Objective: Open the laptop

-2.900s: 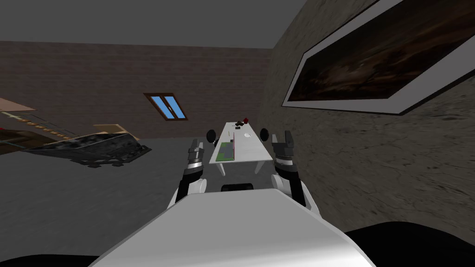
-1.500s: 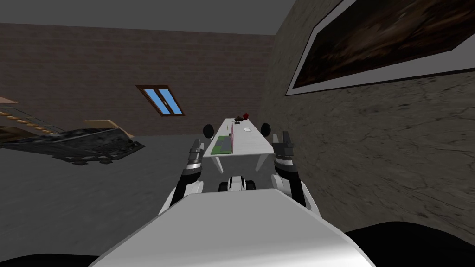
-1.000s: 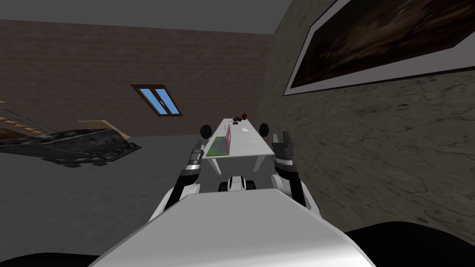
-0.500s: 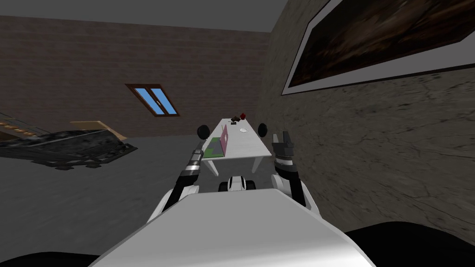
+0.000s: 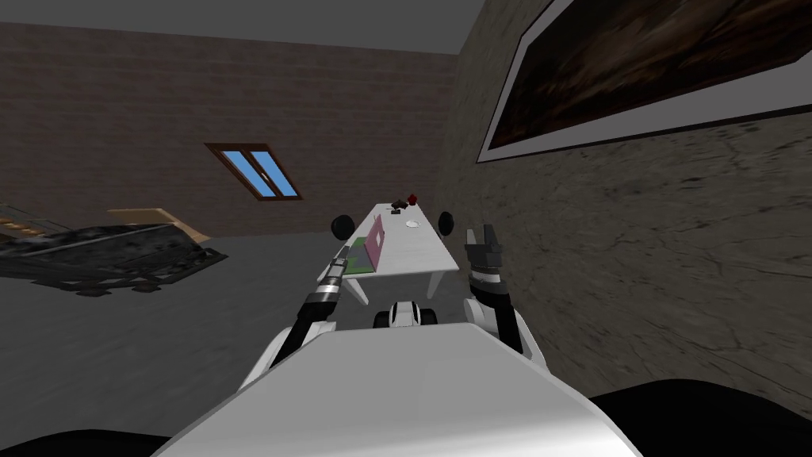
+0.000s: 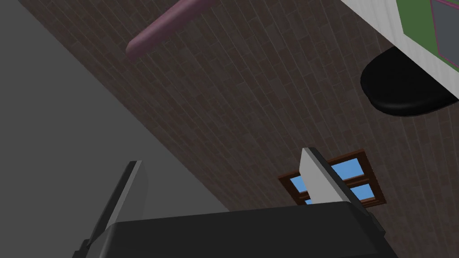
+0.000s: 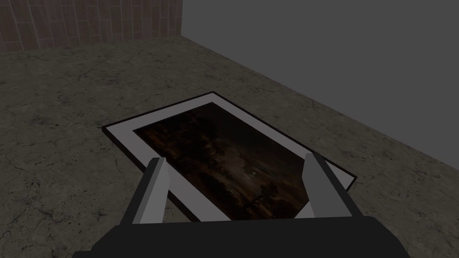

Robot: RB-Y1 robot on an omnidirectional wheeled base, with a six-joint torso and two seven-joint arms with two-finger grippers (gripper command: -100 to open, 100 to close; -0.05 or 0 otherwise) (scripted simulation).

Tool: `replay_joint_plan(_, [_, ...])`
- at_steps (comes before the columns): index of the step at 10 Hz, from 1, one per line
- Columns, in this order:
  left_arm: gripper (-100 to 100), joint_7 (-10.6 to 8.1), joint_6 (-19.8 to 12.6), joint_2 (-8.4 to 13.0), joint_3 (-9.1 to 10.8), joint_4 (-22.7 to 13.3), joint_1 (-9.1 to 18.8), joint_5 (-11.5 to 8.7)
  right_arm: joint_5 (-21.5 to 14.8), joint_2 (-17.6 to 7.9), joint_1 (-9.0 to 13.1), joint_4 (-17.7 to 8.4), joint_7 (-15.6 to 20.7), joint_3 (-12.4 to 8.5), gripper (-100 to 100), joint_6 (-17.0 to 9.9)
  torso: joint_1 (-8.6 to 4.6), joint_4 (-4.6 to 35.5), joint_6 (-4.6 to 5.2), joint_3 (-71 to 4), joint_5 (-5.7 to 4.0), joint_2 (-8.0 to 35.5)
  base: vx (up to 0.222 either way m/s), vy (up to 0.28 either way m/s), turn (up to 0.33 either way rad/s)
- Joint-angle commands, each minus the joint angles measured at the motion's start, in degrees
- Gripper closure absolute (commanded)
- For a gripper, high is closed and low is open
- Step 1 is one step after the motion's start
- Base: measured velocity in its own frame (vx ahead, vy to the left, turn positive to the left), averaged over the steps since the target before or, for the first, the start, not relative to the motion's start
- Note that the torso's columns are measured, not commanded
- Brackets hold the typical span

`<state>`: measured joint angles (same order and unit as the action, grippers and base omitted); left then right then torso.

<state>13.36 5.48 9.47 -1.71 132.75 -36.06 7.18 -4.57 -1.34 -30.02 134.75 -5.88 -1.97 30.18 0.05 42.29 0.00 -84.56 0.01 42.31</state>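
Observation:
A laptop [image 5: 373, 242] with a pink lid and a green base stands on the near left part of a white table [image 5: 412, 252]; its lid is tilted up. My left arm reaches forward, and my left gripper [image 5: 343, 254] is at the table's near left corner beside the green base. In the left wrist view my left gripper [image 6: 224, 179] is open with nothing between its fingers; the pink lid edge [image 6: 166, 27] and the green base [image 6: 419, 22] lie beyond it, apart from the fingers. My right gripper [image 5: 482, 236] is raised right of the table, open and empty [image 7: 233, 179].
Black round objects [image 5: 342, 227] [image 5: 446, 223] flank the table. Small things, one red [image 5: 411, 197] and a white disc [image 5: 411, 224], lie at its far end. A wall with a framed picture [image 5: 634, 71] runs along the right. Dark furniture [image 5: 103, 254] sits far left.
My left arm has stretched forward to the table's near left corner. The head view has shifted, and more of the pink lid's face shows. The right arm has stayed put.

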Motion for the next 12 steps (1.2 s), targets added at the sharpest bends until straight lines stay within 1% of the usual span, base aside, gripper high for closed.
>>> replay_joint_plan(1, [-100, 0.86, -3.1, 2.3, 0.17, 0.7, -1.1, 1.2, 0.0, 0.0, 0.0, 0.0, 0.0, 0.0, 0, 0.0, -0.04, 0.0, 0.0, 0.0, -0.01, 0.0, 0.052, -0.104, -0.013])
replay_joint_plan(5, [-100, 1.72, -6.6, 4.7, 0.39, 1.5, -2.2, 2.5, 0.0, 0.0, 0.0, 0.0, 0.0, 0.0, 0, 0.0, -0.03, 0.0, 0.0, 0.0, 0.0, 0.0, 0.029, -0.072, -0.011])
replay_joint_plan(6, [-100, 2.15, -8.4, 5.7, 0.5, 1.9, -2.8, 3.2, 0.0, 0.0, 0.0, 0.0, 0.0, 0.0, 0, 0.0, -0.07, 0.0, 0.0, 0.0, -0.02, 0.0, 0.048, -0.099, -0.021])
replay_joint_plan(7, [-100, 2.36, -9.2, 6.3, 0.55, 2.1, -3.0, 3.5, 0.0, 0.0, 0.0, 0.0, 0.0, 0.0, 0, 0.0, -0.14, 0.0, 0.0, 0.0, -0.04, -0.1, 0.063, -0.105, -0.016])
replay_joint_plan(8, [-100, 2.73, -10.7, 7.2, 0.65, 2.4, -3.5, 4.1, 0.0, 0.0, 0.0, 0.0, 0.0, 0.0, 0, 0.0, -0.13, 0.0, 0.0, -0.1, -0.04, -0.1, 0.054, -0.105, -0.005])
replay_joint_plan(10, [-100, 3.08, -12.2, 8.1, 0.74, 2.7, -3.9, 4.6, 0.0, 0.0, 0.0, 0.0, 0.0, 0.0, 0, 0.0, -0.03, 0.0, 0.04, 0.0, 0.0, -0.1, 0.029, -0.078, -0.015])
replay_joint_plan(11, [-100, 2.97, -11.4, 7.7, 0.68, 2.5, -3.8, 4.4, 0.0, 0.0, 0.0, 0.0, 0.0, 0.0, 0, 0.0, 0.06, 0.0, 0.01, 0.0, 0.02, 0.0, 0.011, -0.027, -0.001])
replay_joint_plan(12, [-100, 3.05, -12.6, 7.9, 0.8, 4.1, -4.5, 4.4, 0.0, 0.0, 0.0, 0.0, 0.0, 0.0, 0, 0.0, 0.13, 0.0, 0.0, 0.0, 0.04, 0.0, 0.098, -0.014, -0.024])
